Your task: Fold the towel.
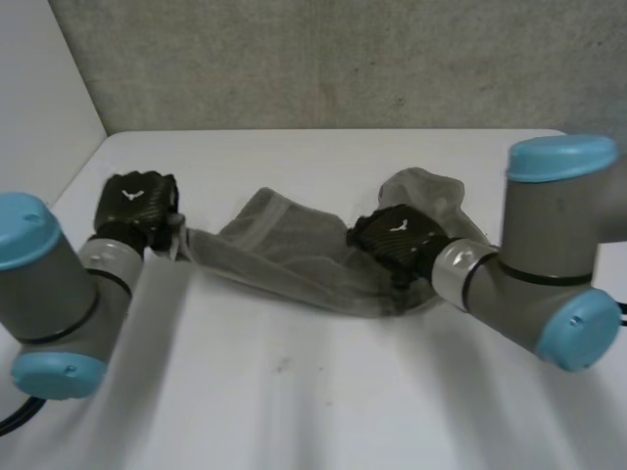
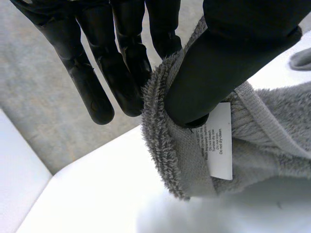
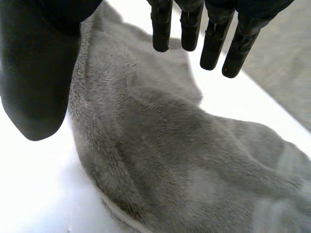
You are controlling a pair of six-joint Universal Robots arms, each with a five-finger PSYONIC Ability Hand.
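Two hands are meeting the towel [image 1: 294, 259]: the left hand [image 2: 228, 63] is pinching its labelled corner, while the right hand [image 1: 397, 235] is hovering open-fingered, cloth bunching under its palm and probably risking a crooked fold.

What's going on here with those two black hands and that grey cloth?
A two-armed robot is folding a grey towel, which lies crumpled and unfolded on the white table. Its left hand pinches one end, by the white care label, between thumb and fingers. Its right hand is over the towel's other side, fingers straight, the towel under its palm, not gripped.
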